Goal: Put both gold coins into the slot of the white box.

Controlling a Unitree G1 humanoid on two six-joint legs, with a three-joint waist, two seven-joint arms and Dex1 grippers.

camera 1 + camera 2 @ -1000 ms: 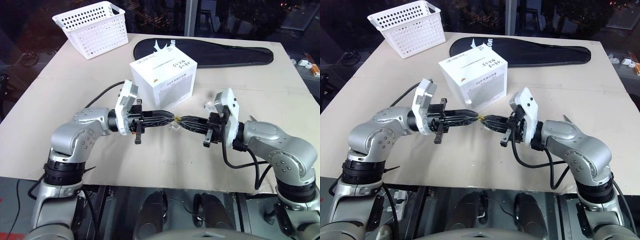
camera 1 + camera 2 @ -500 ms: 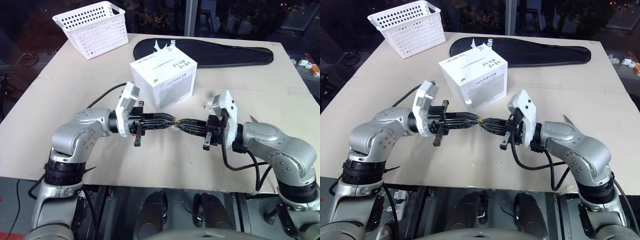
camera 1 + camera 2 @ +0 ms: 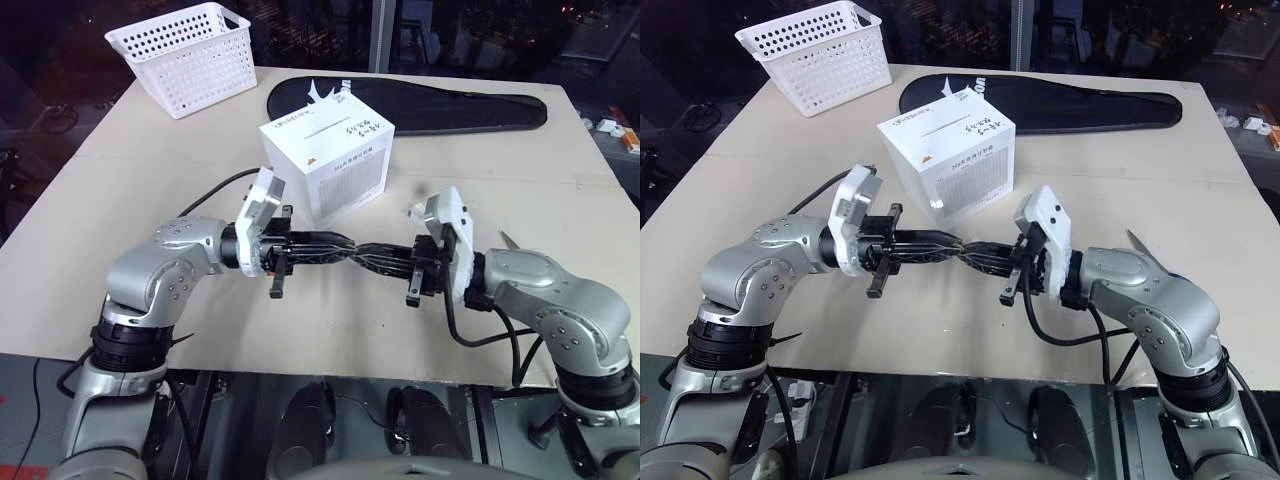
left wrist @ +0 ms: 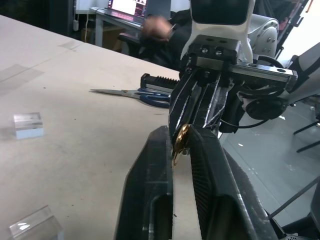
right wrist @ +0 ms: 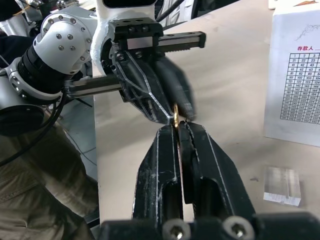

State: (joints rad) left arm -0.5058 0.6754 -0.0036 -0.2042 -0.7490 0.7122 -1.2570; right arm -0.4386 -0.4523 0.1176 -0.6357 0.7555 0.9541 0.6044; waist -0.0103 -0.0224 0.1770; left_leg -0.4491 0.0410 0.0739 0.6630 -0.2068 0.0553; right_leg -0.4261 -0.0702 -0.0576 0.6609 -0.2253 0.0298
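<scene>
Handover risk is your main worry. From the head views, your left gripper and right gripper meet tip to tip above the table, just in front of the white box, whose slot sits on its top face, further from you.

From the left wrist view, your left fingers are closed on a gold coin standing on edge, with the right gripper's tips touching or just beside it. If one side lets go before the other has a firm pinch, the coin likely drops and rolls; the scissors and a clear case lie beyond.

From the right wrist view, your right fingers are closed too, with the coin's gold edge at their tips. You cannot tell from here which gripper truly bears it, so any pull apart could flick it away. I cannot make out a second coin.
</scene>
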